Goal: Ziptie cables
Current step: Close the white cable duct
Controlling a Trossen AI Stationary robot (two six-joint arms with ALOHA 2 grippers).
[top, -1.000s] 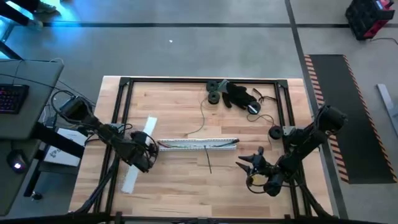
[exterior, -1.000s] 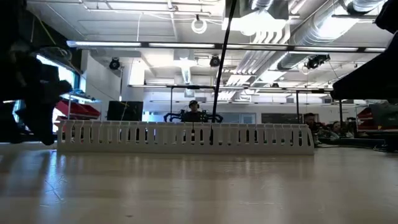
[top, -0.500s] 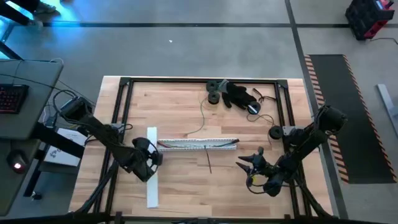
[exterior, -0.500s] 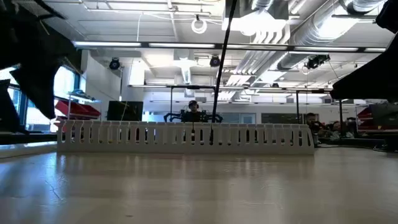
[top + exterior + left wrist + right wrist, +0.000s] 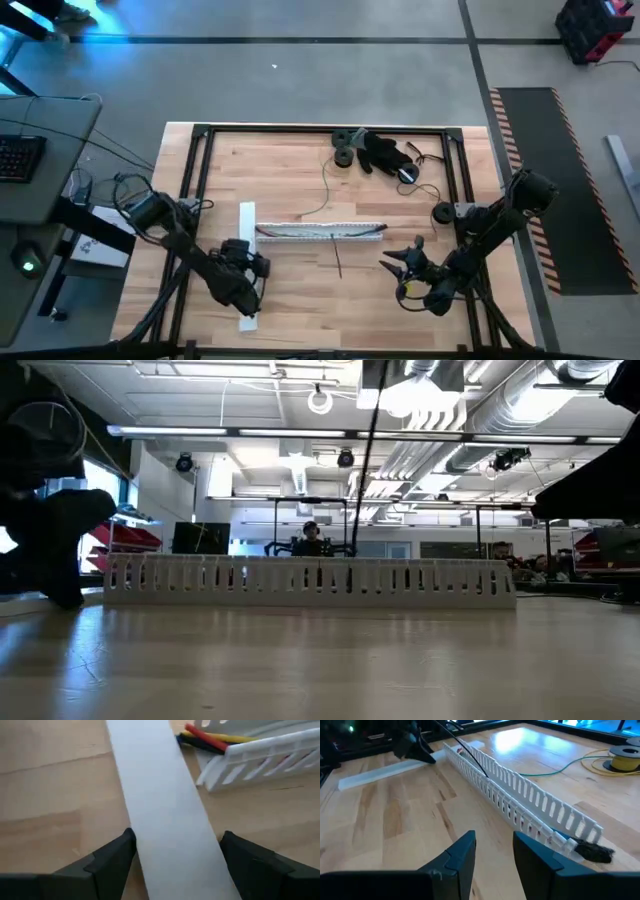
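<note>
Pale wooden table point(image 5: 300, 165), mid-frame in the high view. Thin red, yellow and dark cables point(image 5: 207, 741) lie inside the long white slotted plastic duct point(image 5: 320, 231) at table centre, ends poking out. Left gripper point(image 5: 177, 852), lower left, spread wide astride a flat white plastic strip point(image 5: 165, 815). Right gripper point(image 5: 493, 851), lower right, narrowly parted, holding nothing.

The cables point(image 5: 207, 739) lay bundled lengthwise inside the white slotted duct point(image 5: 318, 231) near the table's middle, running left to right. At the duct's left end red, yellow and dark ends stuck out side by side; red showed through the slots toward the right end.
</note>
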